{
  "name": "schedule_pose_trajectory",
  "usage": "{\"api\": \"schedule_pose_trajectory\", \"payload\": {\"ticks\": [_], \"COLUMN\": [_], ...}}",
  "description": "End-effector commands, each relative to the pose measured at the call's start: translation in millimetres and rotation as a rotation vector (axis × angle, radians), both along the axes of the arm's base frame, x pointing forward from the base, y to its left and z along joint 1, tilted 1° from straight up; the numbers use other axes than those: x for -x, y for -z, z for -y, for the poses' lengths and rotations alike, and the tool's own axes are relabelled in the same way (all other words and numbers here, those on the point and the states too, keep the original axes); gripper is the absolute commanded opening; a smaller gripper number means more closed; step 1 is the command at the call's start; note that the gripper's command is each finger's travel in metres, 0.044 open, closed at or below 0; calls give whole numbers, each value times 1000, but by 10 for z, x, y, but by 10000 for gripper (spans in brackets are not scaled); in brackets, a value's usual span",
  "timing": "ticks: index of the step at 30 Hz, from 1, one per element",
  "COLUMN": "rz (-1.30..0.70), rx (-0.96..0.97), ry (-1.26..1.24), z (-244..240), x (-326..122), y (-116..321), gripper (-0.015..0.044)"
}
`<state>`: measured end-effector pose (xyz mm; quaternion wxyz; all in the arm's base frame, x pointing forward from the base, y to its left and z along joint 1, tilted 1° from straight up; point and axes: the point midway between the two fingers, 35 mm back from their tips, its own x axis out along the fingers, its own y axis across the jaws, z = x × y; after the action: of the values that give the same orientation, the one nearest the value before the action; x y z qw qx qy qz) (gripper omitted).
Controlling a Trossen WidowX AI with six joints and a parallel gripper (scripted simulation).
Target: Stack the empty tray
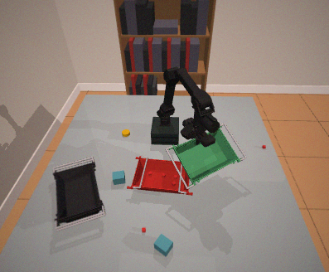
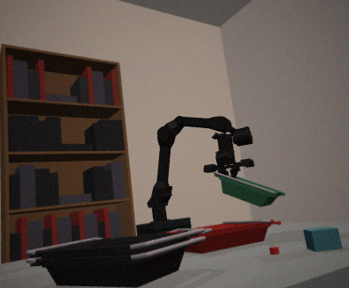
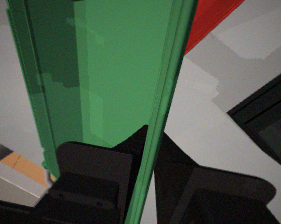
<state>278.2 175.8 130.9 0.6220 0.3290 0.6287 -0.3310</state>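
The loaded red tray (image 1: 137,174) (image 2: 229,238) (image 3: 206,20) stands on the table with several small red blocks inside. Its left bar (image 1: 143,173) and right bar (image 1: 181,182) both lie across its top, near the ends. My gripper (image 1: 200,142) (image 2: 228,173) (image 3: 151,129) is shut on one long side wall of the empty green tray (image 1: 203,162) (image 2: 246,190) (image 3: 126,60). The green tray hangs tilted in the air, turned at an angle to the red tray and higher than it. In the top view its near-left corner overlaps the red tray's right end. Its own bars are swung outward.
A black tray (image 1: 79,191) (image 2: 114,263) stands at the left. Teal blocks (image 1: 118,177) (image 1: 163,245) (image 2: 323,238), small red cubes (image 1: 143,230) (image 1: 263,147) (image 2: 274,250) and a yellow disc (image 1: 126,133) lie around. The arm's base (image 1: 165,130) stands behind the red tray.
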Motion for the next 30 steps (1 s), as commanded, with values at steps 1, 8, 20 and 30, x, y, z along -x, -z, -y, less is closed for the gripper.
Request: {"api": "schedule_pose_trajectory", "payload": {"ticks": [1, 8, 20, 30], "rz": [18, 18, 19, 19], "rx": [-7, -4, 0, 4], "ry": [60, 165, 345, 495], "z": [123, 372, 819, 1206], "x": [-89, -214, -377, -462], "y": [-40, -38, -34, -31], "gripper": [0, 0, 0, 0]}}
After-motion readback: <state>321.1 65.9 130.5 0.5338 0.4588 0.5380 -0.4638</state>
